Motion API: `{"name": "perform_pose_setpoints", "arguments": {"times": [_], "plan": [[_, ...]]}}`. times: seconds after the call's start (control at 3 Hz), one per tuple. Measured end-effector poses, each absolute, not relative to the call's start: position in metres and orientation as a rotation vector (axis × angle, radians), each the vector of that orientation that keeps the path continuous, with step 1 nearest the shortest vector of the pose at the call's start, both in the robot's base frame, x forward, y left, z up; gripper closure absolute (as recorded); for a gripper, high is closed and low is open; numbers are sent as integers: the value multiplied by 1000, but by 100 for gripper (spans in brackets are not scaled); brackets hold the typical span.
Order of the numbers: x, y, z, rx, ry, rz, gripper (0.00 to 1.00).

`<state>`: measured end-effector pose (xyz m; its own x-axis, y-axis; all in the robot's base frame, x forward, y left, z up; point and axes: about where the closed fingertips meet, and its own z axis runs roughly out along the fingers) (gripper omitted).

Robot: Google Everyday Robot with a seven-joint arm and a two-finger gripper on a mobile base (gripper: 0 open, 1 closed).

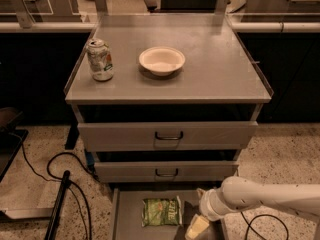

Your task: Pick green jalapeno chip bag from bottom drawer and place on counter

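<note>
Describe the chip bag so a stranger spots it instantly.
Under the counter and its two handled drawers, the bottom drawer stands open near the floor. The green jalapeno chip bag lies flat inside, beside the gripper. It is the only crinkly green packet; the can and bowl sit up top.

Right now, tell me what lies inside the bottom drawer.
The green jalapeno chip bag lies flat on the bottom drawer floor. The pincer hangs over the drawer's right part, beside the bag, hiding the floor beneath it.
</note>
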<state>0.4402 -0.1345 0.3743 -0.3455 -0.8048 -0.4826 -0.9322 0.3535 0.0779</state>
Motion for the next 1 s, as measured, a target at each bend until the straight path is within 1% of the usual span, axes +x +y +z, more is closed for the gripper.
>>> {"name": "perform_pose_setpoints", "arguments": {"times": [0.33,1.0], "plan": [[459,-109,310,-1490,2223,570,0],[458,-103,303,-1474,2208,600,0]]}}
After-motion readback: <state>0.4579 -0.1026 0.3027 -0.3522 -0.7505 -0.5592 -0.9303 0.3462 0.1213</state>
